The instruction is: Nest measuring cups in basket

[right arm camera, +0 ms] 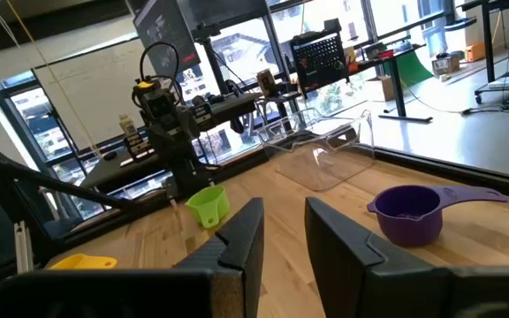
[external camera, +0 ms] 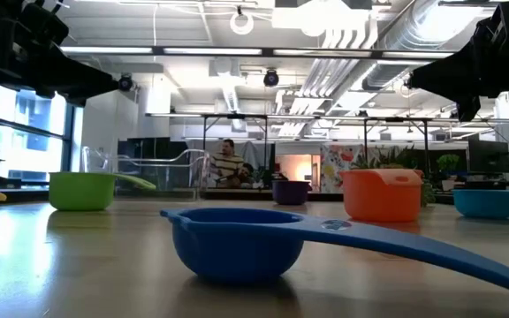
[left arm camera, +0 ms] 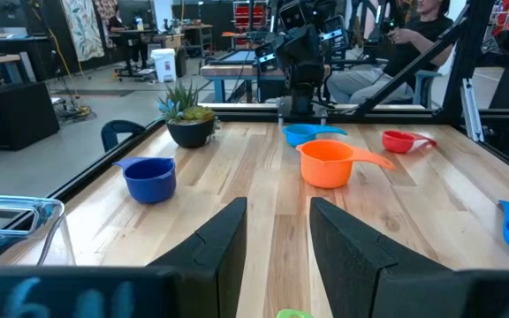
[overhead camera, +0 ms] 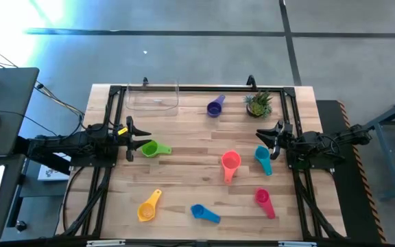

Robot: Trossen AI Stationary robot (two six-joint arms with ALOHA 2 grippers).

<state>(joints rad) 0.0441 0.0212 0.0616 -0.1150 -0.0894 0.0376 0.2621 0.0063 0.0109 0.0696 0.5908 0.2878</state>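
Note:
Several measuring cups rest on their bases on the wooden table: purple (overhead camera: 214, 106), green (overhead camera: 151, 149), orange (overhead camera: 230, 163), teal (overhead camera: 262, 158), pink (overhead camera: 263, 200), yellow (overhead camera: 148, 207) and blue (overhead camera: 203, 213). The clear basket (overhead camera: 152, 98) stands at the far left. My left gripper (overhead camera: 134, 137) hovers level at the left edge, just beyond the green cup, open with nothing between its fingers (left arm camera: 228, 238). At the right edge, my right gripper (overhead camera: 269, 137) hovers level near the teal cup, open with nothing between its fingers (right arm camera: 247, 231).
A small potted plant (overhead camera: 258, 103) stands at the far right, next to the purple cup. A black frame (overhead camera: 204, 88) runs along the table's edges. In the low view the blue cup (external camera: 237, 243) sits closest to the near edge. People sit in the room beyond.

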